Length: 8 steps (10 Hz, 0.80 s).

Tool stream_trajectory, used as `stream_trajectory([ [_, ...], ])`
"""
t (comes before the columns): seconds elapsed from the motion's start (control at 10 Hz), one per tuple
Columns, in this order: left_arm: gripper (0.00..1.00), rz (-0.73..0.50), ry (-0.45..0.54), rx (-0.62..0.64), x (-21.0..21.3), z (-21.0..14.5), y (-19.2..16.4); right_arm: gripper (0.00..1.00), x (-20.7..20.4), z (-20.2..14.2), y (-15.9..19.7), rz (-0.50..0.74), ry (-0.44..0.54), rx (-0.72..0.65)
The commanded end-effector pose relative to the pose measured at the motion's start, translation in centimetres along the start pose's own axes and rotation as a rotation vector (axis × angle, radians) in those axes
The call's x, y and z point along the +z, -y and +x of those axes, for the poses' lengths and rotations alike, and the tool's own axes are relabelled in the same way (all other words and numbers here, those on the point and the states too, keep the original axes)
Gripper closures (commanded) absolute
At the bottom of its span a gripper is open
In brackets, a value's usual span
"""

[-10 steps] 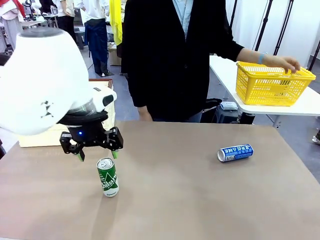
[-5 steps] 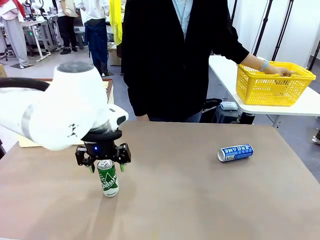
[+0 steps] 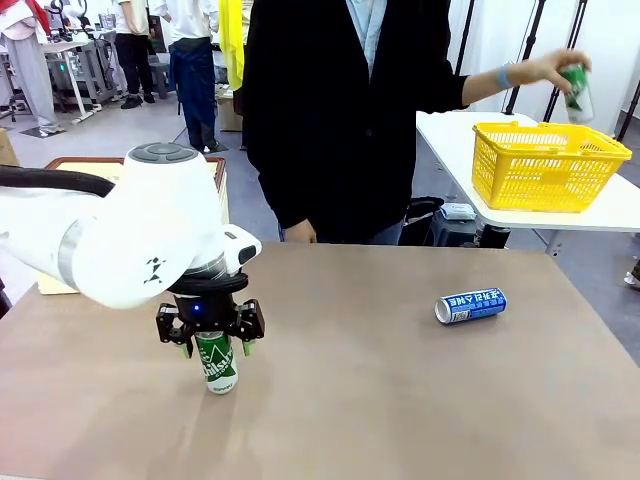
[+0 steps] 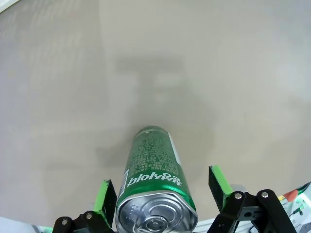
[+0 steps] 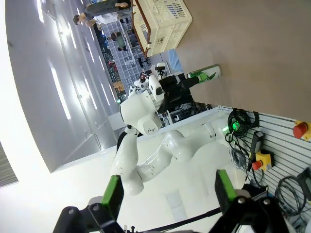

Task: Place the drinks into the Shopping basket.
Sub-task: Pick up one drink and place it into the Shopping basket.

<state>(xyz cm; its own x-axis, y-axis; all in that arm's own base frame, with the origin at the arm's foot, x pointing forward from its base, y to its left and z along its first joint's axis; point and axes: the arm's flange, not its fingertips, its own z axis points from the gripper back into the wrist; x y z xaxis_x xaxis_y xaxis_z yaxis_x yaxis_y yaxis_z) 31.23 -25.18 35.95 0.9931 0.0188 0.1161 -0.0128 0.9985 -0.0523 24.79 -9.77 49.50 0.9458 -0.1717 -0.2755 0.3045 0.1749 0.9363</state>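
Note:
A green drink can (image 3: 218,362) stands upright on the brown table. My left gripper (image 3: 215,346) is lowered around its top and open. In the left wrist view the can (image 4: 153,179) sits between the green pads (image 4: 219,180), nearer the left one, with a gap on the right. A blue can (image 3: 471,305) lies on its side at the table's right. The person's hand holds another green can (image 3: 575,92) above the yellow mesh basket (image 3: 548,165). The cream Shopping basket (image 3: 75,162) stands behind my left arm; in the right wrist view this crate (image 5: 163,19) is far off. My right gripper (image 5: 167,191) is open and holds nothing.
The person in a dark jacket stands at the table's far edge, one hand (image 3: 299,232) by the edge. The yellow mesh basket sits on a white side table (image 3: 450,140) at the right. Bare tabletop (image 3: 340,370) lies between the two cans.
My left gripper has moved right and down, from above the green can to around its top. The person's hand has lifted a green can up out of the yellow basket.

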Motion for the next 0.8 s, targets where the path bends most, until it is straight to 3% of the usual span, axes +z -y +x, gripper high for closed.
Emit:
stream_trajectory([
  [0.0, 0.09, 0.008, 0.015, 0.022, 0.0, -0.4, -0.8, 0.00, 0.4, -0.1, 0.0, -0.009, -0.006, 0.023],
  [0.1, 0.67, 0.021, -0.004, 0.034, -0.2, -0.2, -0.9, 0.00, 0.4, -0.1, 0.0, -0.009, -0.006, 0.023],
  [0.2, 1.00, 0.028, -0.005, 0.030, -0.3, -0.1, -0.9, 0.00, 0.4, -0.1, 0.0, -0.009, -0.006, 0.023],
  [0.7, 1.00, 0.043, 0.029, 0.010, 1.5, -0.2, -0.8, 0.00, 0.4, -0.1, 0.0, -0.009, -0.006, 0.023],
])
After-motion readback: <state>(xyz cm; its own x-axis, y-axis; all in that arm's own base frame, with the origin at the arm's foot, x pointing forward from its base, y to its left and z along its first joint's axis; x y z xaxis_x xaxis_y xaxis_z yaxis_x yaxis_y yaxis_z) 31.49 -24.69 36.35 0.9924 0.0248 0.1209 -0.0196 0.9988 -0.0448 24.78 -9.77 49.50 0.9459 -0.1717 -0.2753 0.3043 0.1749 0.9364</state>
